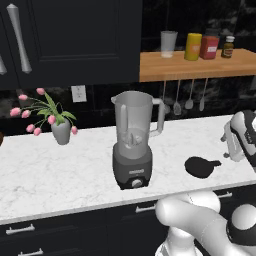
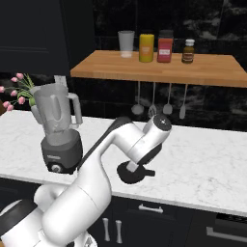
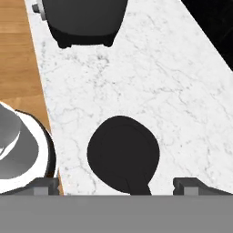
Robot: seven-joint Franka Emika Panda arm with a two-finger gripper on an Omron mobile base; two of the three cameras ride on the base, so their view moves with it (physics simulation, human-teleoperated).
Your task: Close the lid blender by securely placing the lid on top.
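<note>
Lid [image 3: 123,152] flat on counter [image 3: 150,77], open hand [image 3: 117,185] poised directly above.

The lid [image 1: 200,166] is plain black against the white, grey-veined marble bench [image 1: 60,175]. The blender [image 1: 133,140] has a translucent grey jar on a dark grey base. Pink flowers with green leaves [image 1: 42,112] stand in a pale grey vase. The shelf [image 1: 200,64] is warm wood, carrying a yellow canister [image 1: 192,46] and a red one [image 1: 209,46].
</note>
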